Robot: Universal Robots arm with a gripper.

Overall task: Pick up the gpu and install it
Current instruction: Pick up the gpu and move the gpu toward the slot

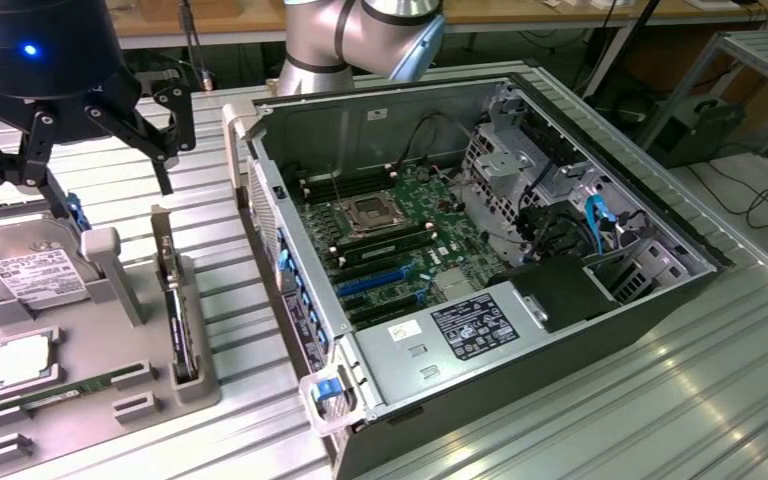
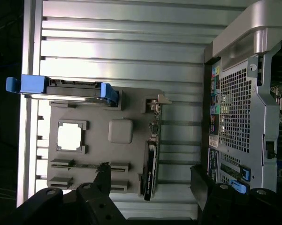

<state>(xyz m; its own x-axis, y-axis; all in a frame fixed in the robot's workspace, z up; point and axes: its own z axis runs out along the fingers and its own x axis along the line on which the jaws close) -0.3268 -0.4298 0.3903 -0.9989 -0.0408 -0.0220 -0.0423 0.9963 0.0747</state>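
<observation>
Slatted metal table (image 1: 704,400), wide-spread gripper (image 1: 104,175) above gpu (image 1: 172,300)

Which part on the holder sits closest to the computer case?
The gpu, the thin dark card on edge; hard drive, processor and memory stick sit farther off.

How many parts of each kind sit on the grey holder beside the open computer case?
gpu: 1
hard drive: 1
processor chip: 1
memory stick: 1
Total: 4
</observation>
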